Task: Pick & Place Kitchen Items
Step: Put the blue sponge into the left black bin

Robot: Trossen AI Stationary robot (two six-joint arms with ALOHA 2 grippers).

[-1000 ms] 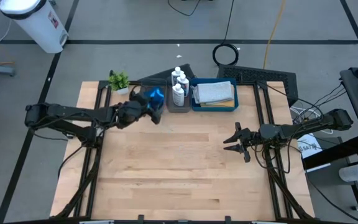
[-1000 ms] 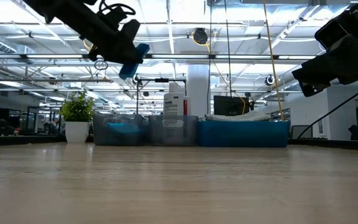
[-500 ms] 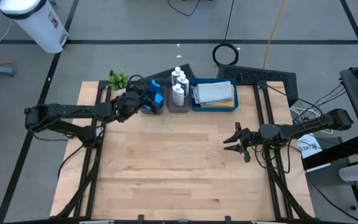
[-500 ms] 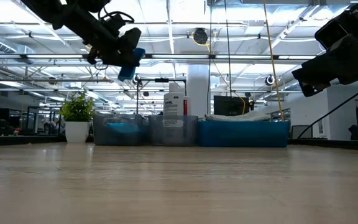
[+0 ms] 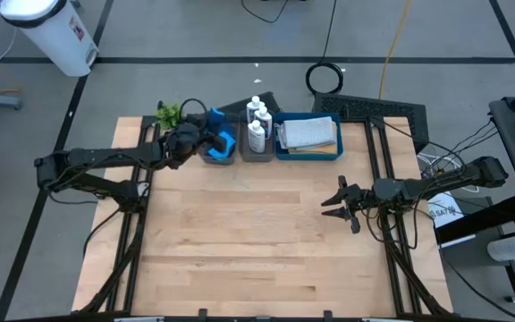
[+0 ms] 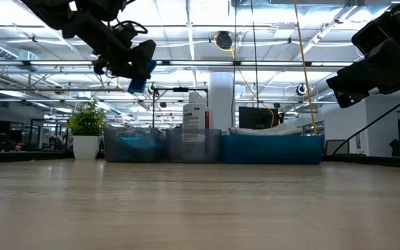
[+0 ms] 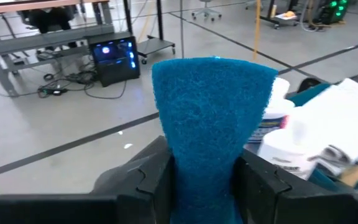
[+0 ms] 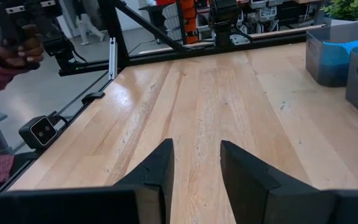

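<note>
Hovering at the high view's upper centre, the left gripper (image 5: 211, 125) clamps a blue sponge (image 7: 211, 124) above the grey tray (image 5: 222, 154); releasing off-centre could drop it outside; right gripper (image 5: 336, 202) waits partly open

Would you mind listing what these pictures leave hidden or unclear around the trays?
- Blue sponge: its lower end is hidden between the left gripper fingers in the left wrist view.
- White bottles: label text too small in the high view.
- Grey tray: contents blurred behind its wall in the low view.
</note>
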